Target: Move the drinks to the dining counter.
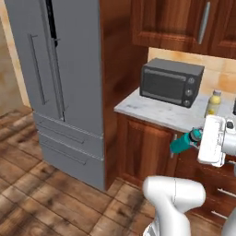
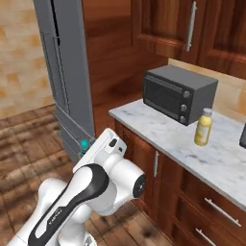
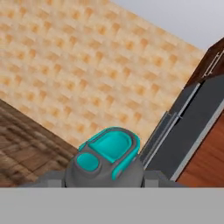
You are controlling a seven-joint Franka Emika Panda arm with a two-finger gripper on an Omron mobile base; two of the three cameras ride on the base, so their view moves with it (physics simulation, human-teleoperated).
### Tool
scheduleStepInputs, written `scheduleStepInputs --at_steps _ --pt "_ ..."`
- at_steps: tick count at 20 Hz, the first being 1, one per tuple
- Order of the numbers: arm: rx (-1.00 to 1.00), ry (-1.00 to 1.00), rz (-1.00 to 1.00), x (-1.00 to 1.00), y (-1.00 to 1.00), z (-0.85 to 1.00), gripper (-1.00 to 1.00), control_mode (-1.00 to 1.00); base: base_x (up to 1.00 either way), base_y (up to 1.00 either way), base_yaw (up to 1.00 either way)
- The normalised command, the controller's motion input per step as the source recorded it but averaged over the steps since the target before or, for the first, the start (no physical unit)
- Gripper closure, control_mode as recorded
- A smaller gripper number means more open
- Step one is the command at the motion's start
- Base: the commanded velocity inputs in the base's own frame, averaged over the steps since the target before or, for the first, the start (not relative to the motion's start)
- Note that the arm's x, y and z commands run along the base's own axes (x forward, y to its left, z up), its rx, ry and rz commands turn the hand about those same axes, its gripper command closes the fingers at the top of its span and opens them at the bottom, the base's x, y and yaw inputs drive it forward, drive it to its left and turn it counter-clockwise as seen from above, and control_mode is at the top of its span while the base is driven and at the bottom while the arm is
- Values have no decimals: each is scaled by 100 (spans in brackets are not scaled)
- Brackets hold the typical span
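Note:
My gripper [image 1: 194, 137] is shut on the teal bottle [image 1: 181, 144], which it holds in the air in front of the lower cabinets, lying sideways and pointing left. In the hand view the teal bottle [image 3: 112, 149] sits close at the bottom, seen end on. A sliver of it [image 2: 85, 144] peeks from behind the hand in the right base view. The yellow bottle with a white cap [image 1: 213, 102] [image 2: 203, 127] stands upright on the narrow marble worktop [image 1: 156, 112], right of the oven. The dining counter is out of view.
A dark toaster oven [image 1: 170, 82] [image 2: 178, 93] sits on the worktop under the wooden wall cabinets [image 1: 184, 23]. A tall grey fridge [image 1: 60, 69] [image 2: 67, 81] stands to the left. Wooden floor [image 1: 37, 193] spreads in front, and a tan tiled wall [image 3: 87, 65] lies ahead of the hand.

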Motion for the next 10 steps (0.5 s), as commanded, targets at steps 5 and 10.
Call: scheduleStepInputs --at_steps 5,10 --pt "0 0 0 0 0 0 100 100 -21 31 49" --pt "0 0 0 0 0 0 100 100 -17 30 49"
